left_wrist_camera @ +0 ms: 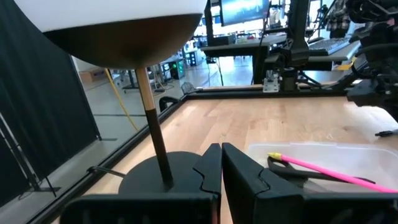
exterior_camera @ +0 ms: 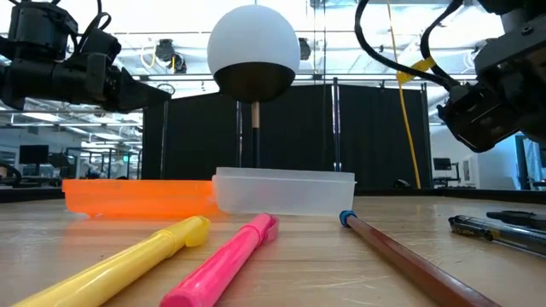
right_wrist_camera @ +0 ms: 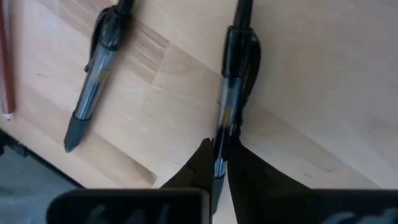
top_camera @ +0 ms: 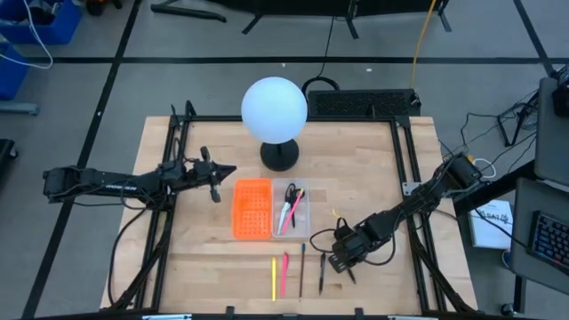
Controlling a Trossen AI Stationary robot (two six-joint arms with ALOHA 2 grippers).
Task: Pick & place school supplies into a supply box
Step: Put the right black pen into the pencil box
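Note:
The supply box lies mid-table: an orange perforated half (top_camera: 252,209) joined to a clear half (top_camera: 292,210). The clear half holds black-handled scissors (top_camera: 286,203) and a pink pen (left_wrist_camera: 323,169). A yellow pen (top_camera: 274,278), a pink pen (top_camera: 284,273), a brown pencil (top_camera: 302,269) and a dark pen (top_camera: 322,272) lie near the front edge. My right gripper (right_wrist_camera: 217,163) is low over the table there, shut on a second dark pen (right_wrist_camera: 233,87). My left gripper (left_wrist_camera: 221,163) is shut and empty, in the air left of the orange half. My right gripper pinches the dark pen near one end (right_wrist_camera: 219,142) between its two fingers. The fingers come from above and lie across the pen. The rest of the pen runs away from the fingers along the wooden table top.
A white globe lamp (top_camera: 275,109) on a black foot (top_camera: 279,156) stands behind the box. Black frame rails run along the table's left and right sides. Bare wood lies left of the orange half and right of the clear half.

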